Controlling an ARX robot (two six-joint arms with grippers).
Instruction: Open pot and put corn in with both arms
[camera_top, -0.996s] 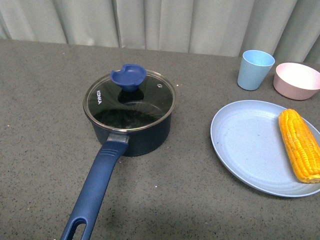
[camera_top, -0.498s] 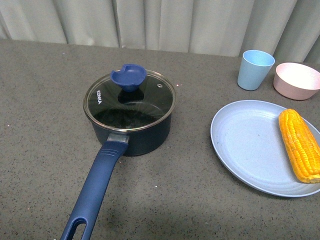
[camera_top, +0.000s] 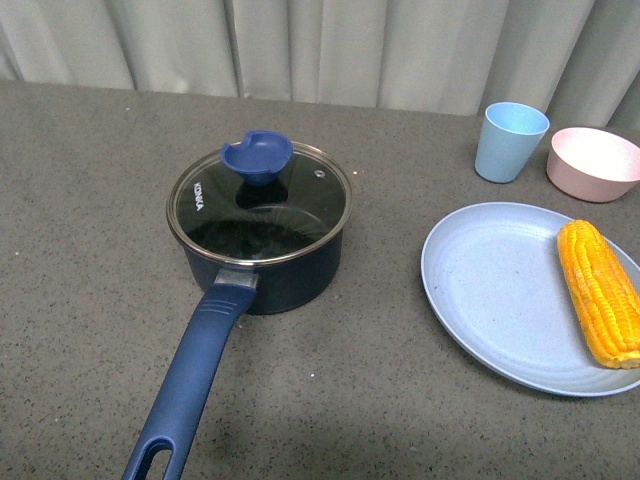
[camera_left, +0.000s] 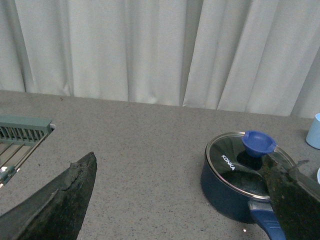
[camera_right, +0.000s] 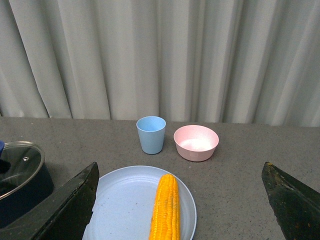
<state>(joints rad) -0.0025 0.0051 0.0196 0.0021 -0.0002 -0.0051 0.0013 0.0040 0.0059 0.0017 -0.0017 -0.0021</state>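
Front view, left of centre: the pot (camera_top: 258, 262) sits on the grey table (camera_top: 80, 250), glass lid (camera_top: 262, 210) on, blue knob (camera_top: 257, 157) toward the lid's far edge. Handle (camera_top: 190, 385) runs down to the lower-left edge of frame. Pot and plate well apart.

Right side: blue plate (camera_top: 485, 285), with the corn (camera_top: 600, 292) lying along its right part, close to the frame edge.

Upper right: blue cup (camera_top: 511, 140), then pink bowl (camera_top: 594, 162), just beside each other, behind the plate.

My left gripper (camera_left: 180, 165): released, jaws spread wide, holding nothing. Right gripper (camera_right: 180, 170): likewise released and empty, corn visible beyond the jaws.
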